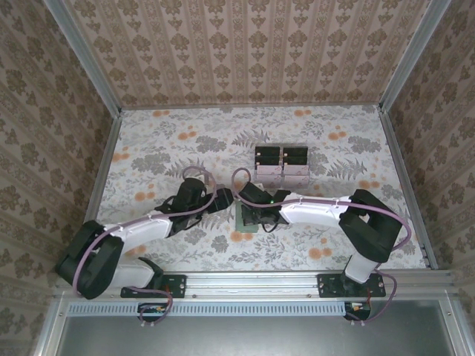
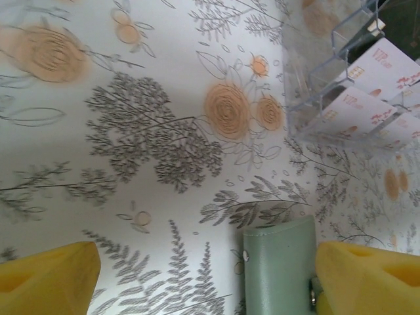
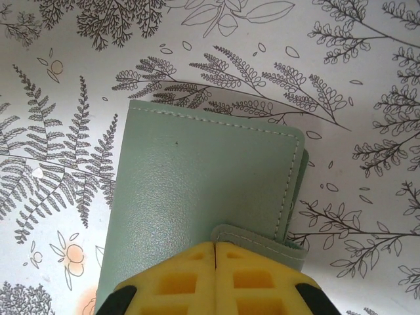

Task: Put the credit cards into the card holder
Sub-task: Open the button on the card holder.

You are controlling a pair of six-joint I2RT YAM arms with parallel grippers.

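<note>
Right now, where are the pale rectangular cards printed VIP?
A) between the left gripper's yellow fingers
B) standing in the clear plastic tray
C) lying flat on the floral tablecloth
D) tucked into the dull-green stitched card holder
B: in the left wrist view the pale cards stand in the clear plastic tray, apart from the green card holder, and the left gripper is open and holds nothing.

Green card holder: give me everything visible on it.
Small flat dull-green card holder, leather-like, with pale stitching along its edges and rounded corners. It lies folded shut and flat on the floral-printed tabletop. A strap tab wraps round one side. The right pincer, shut, sits at that tab; whether it pinches the tab is unclear.
</note>
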